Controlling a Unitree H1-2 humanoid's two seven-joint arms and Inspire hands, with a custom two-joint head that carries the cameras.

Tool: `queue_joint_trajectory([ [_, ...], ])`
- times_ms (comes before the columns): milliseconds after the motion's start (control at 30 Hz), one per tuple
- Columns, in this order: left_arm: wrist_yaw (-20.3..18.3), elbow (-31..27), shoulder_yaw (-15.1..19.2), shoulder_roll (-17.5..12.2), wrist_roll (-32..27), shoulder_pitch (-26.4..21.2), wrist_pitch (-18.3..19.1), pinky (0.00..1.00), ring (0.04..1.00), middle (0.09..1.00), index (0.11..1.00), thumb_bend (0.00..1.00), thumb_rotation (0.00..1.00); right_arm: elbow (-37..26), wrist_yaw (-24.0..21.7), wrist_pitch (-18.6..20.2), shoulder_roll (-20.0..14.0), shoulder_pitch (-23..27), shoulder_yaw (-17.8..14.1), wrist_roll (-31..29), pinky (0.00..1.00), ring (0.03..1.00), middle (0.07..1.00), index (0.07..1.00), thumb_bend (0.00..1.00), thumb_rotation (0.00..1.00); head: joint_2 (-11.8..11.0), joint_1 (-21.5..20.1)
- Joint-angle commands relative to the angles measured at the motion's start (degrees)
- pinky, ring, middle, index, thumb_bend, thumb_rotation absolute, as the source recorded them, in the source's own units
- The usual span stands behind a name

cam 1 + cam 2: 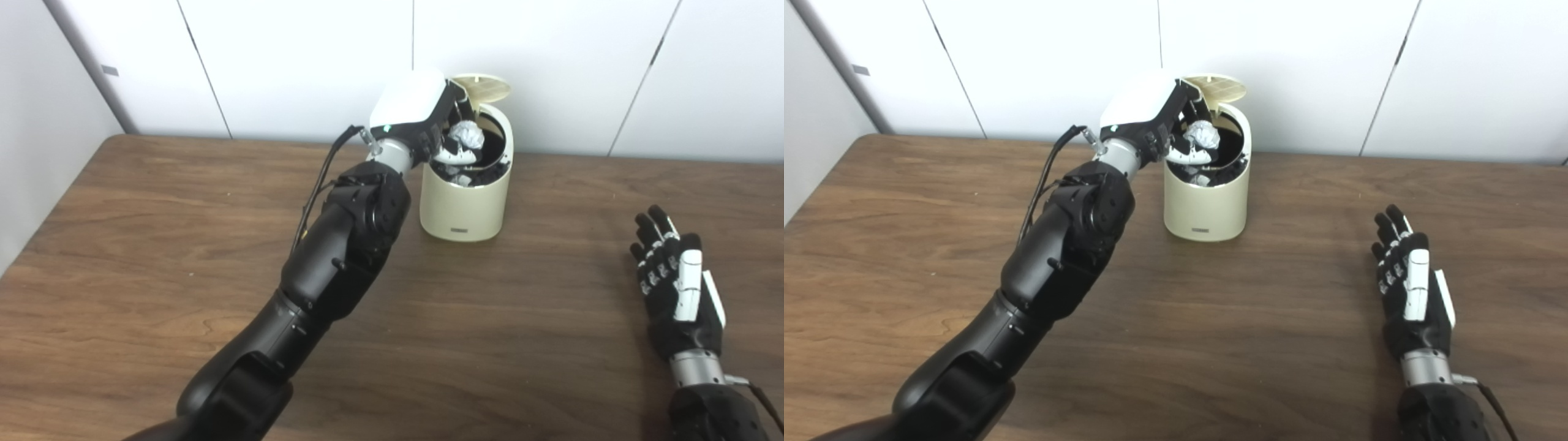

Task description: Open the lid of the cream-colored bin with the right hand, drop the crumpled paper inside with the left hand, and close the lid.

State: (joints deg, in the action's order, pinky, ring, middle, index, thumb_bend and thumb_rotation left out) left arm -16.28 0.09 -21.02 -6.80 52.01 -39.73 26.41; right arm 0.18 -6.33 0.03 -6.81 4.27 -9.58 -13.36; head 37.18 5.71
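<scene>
Left hand (422, 119) reaches over the open mouth of the cream bin (465, 199), fingers curled around the crumpled paper (467, 133), which sits just above the dark inside. Paper like this looks light and springy, best pinched loosely around its bulk. The lid (484, 87) stands tipped up behind. Right hand (680, 282) hovers spread and empty above the table (184, 245), well apart.

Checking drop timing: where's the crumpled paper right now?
The crumpled paper sits in the left hand, over the open mouth of the cream-colored bin at the table's far edge, just below the raised lid.
</scene>
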Motion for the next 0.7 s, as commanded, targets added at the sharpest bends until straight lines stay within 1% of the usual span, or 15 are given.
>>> queue_joint_trajectory([
  [0,0.45,-0.85,0.58,-0.26,0.71,-2.87,0.26,0.32,0.392,0.470,0.553,0.48,0.00,1.88,0.21,-1.82,0.09,-0.34,-0.14,-0.02,1.00,0.988,0.931,0.937,0.48,1.00,0.02,0.03],
  [33,0.38,-0.88,0.76,-0.09,0.61,-2.85,0.30,0.34,0.379,0.460,0.551,0.49,0.00,1.93,0.28,-1.69,0.05,-0.32,-0.18,0.10,1.00,0.986,0.929,0.936,0.48,1.00,0.03,0.12],
  [100,0.57,-0.85,0.94,0.12,0.50,-2.82,0.29,0.27,0.395,0.501,0.502,0.50,0.00,2.10,0.21,-1.68,-0.09,-0.28,-0.17,0.28,1.00,0.989,0.927,0.940,0.49,1.00,-0.01,0.30],
  [167,0.73,-0.73,0.96,0.16,0.51,-2.89,0.22,0.23,0.397,0.504,0.494,0.50,0.00,2.11,0.19,-1.59,-0.13,-0.21,-0.17,0.33,1.00,0.988,0.924,0.939,0.49,1.00,-0.05,0.38],
  [200,0.68,-0.72,0.96,0.19,0.67,-2.95,0.26,0.23,0.397,0.503,0.494,0.50,0.00,2.03,0.18,-1.51,-0.14,-0.19,-0.14,0.39,1.00,0.988,0.924,0.938,0.49,1.00,-0.05,0.38],
  [233,0.66,-0.73,0.99,0.25,0.82,-2.98,0.30,0.21,0.329,0.489,0.493,0.51,0.00,1.92,0.17,-1.37,-0.16,-0.19,-0.10,0.40,1.00,0.988,0.924,0.939,0.49,1.00,-0.04,0.39],
  [300,0.34,-0.77,1.18,0.45,1.29,-3.00,0.39,0.18,0.262,0.478,0.492,0.52,0.00,1.86,0.12,-1.44,-0.12,-0.16,-0.10,0.33,1.00,0.991,0.924,0.939,0.49,1.00,-0.01,0.44],
  [433,0.16,-0.79,1.11,0.45,1.71,-2.93,0.40,0.16,0.233,0.474,0.493,0.53,0.00,1.92,0.09,-1.49,-0.25,-0.04,-0.08,0.45,1.00,0.988,0.913,0.936,0.49,1.00,0.41,0.35],
  [500,0.00,-0.83,1.11,0.42,1.65,-2.80,0.38,0.17,0.253,0.475,0.493,0.53,0.00,1.60,0.31,-1.00,-0.21,-0.03,-0.11,0.49,1.00,0.978,0.903,0.925,0.51,1.00,0.41,0.35],
  [600,0.18,-0.62,0.60,0.09,1.95,-2.69,0.31,0.22,0.309,0.477,0.493,0.53,0.00,1.19,0.12,-0.89,-0.39,-0.09,0.17,0.79,1.00,0.977,0.900,0.919,0.52,1.00,0.41,0.35],
  [667,0.41,-0.30,0.50,0.04,1.82,-2.74,0.24,0.21,0.294,0.476,0.493,0.53,0.00,1.02,0.31,-0.85,-0.33,-0.13,0.22,1.04,1.00,0.974,0.892,0.909,0.51,1.00,0.41,0.35],
])
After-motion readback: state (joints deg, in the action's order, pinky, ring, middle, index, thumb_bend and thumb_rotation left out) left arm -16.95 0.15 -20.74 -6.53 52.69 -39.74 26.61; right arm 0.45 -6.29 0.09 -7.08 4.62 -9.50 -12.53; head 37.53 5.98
